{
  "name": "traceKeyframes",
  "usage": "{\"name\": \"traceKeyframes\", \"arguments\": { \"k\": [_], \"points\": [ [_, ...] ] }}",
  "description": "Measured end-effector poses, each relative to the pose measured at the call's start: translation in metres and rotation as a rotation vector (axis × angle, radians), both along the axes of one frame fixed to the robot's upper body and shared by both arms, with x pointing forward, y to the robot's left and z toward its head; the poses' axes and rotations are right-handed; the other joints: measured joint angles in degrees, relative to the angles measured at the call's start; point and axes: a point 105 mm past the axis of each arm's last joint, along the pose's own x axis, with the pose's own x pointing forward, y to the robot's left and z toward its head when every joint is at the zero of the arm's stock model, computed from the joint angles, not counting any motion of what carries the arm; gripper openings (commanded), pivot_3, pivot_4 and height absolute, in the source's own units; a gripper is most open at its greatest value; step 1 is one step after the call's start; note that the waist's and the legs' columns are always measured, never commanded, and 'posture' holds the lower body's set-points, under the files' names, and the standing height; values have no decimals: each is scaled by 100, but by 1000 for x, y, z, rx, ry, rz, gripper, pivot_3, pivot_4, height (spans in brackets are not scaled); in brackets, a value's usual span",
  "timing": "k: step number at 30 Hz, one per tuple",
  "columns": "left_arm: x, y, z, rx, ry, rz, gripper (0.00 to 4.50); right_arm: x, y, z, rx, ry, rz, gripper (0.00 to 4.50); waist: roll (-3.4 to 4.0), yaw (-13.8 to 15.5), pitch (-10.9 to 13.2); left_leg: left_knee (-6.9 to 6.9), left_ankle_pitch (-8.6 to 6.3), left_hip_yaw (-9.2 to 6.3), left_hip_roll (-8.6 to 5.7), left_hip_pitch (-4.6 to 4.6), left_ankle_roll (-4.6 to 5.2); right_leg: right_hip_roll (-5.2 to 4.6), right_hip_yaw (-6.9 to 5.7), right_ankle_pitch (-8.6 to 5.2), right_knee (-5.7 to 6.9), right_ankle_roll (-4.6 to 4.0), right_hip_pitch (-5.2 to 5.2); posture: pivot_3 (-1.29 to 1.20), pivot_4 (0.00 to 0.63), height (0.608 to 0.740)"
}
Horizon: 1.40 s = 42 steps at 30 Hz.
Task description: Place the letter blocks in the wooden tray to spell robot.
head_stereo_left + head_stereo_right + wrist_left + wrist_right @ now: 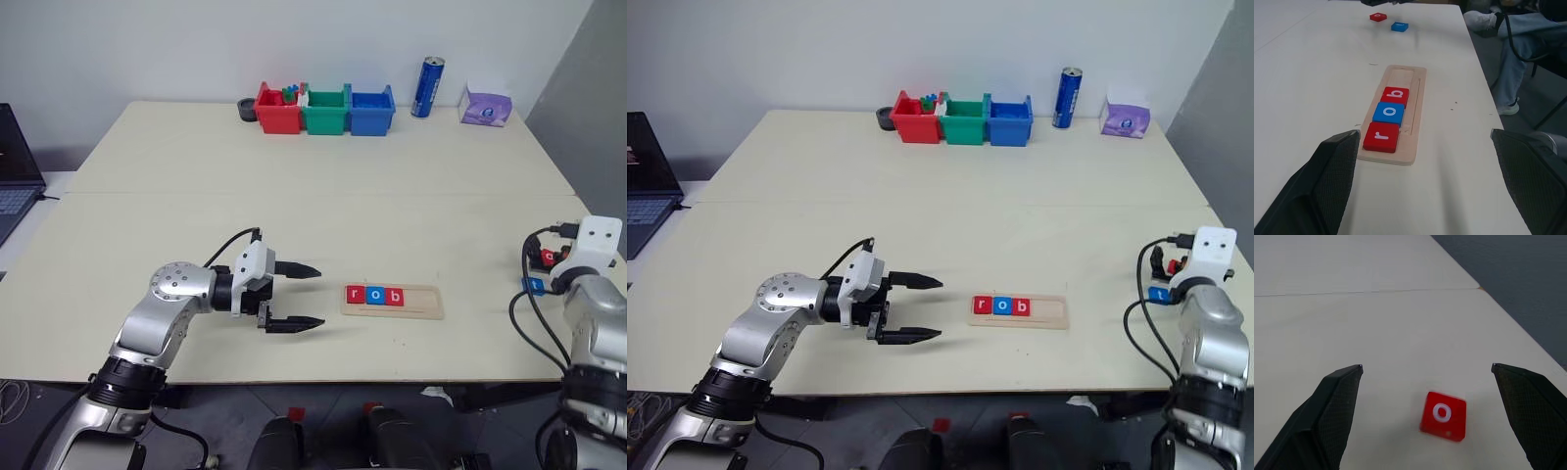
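Right gripper (1425,418) hangs with jaws apart over the red o tile (1443,415) near the table's (294,196) right edge; light, stiff, thin, best pinched across opposite edges.

wooden tray (1410,147) pale matt wood; letter blocks (1388,113) smooth, slightly glossy plastic-looking; bench (294,186) matt cream; pincer fingers (1327,181) textured black.
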Motion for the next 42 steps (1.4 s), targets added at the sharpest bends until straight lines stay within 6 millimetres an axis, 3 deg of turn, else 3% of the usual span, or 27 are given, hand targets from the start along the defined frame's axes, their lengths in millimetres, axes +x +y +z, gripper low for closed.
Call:
{"name": "traceKeyframes", "arguments": {
  "k": [7, 8, 10, 17, 25, 28, 33, 35, 38, 42],
  "points": [
    [-2, -4, 4, 3, -9, 2, 4500, 13, -22, -29, 92, 123, -90, 4483, 1, -11, 1, -5, -1, -2, 2, -8, 1, -7, 3, -1, -6, -1, -4, 0, 150, 740],
    [-3, -3, 3, 6, -5, 3, 4500, 14, -21, -28, 102, 121, -88, 4314, 1, -16, 0, -4, -1, 0, 2, -7, 1, -7, 3, -1, -5, -1, -3, 0, 150, 740],
    [-4, -4, 4, 7, -9, 1, 4500, 15, -21, -29, 119, 128, -91, 3924, 0, -31, 0, 0, -1, -2, 3, -7, 1, -7, 3, -1, -4, -1, -1, 0, 150, 740],
    [-6, 0, -1, 7, 3, 18, 4500, 12, -15, -32, 179, 139, -90, 1438, 1, -6, 0, 2, -1, -16, 4, -9, 1, -9, 1, -1, -4, 0, 3, 0, 150, 740],
    [-7, 2, -2, 8, -6, 16, 4500, -4, -6, -33, 206, 111, -118, 1420, 2, 6, -1, 1, -1, -19, 6, -10, 1, -8, 1, -2, -3, 0, 2, 0, 150, 740],
    [-6, 4, -4, 10, -8, 21, 4500, -10, 8, -25, 173, 105, -57, 1420, 12, 7, 0, -1, -1, -19, 7, -13, 1, -8, 1, -2, -3, 1, -3, 0, 150, 740],
    [-6, 10, -7, 19, -6, 28, 4500, -30, 74, 5, 107, 78, 202, 1420, 24, -4, -1, -3, -1, -29, 14, -15, 1, -4, 0, -12, -3, 16, -6, 0, 150, 740],
    [-7, 12, -9, 28, 1, 26, 4500, -47, 105, -2, 129, 106, 288, 1420, 23, 4, -1, -2, -1, -35, 15, -17, 0, -3, -5, -21, -2, 25, -4, 0, 150, 740],
    [-8, 14, -11, 35, -1, 22, 4500, -71, 136, -23, 200, 168, 326, 1420, 24, 9, -1, -1, -1, -35, 15, -20, 0, -5, -3, -23, -2, 27, -5, 0, 150, 740],
    [-10, 14, -13, 45, -3, 7, 4500, -87, 147, -36, 221, 200, 284, 1420, 24, 8, -1, 4, -1, -30, 6, -17, 0, -12, -2, -24, -8, 29, -6, 0, 150, 740]
  ]
}}
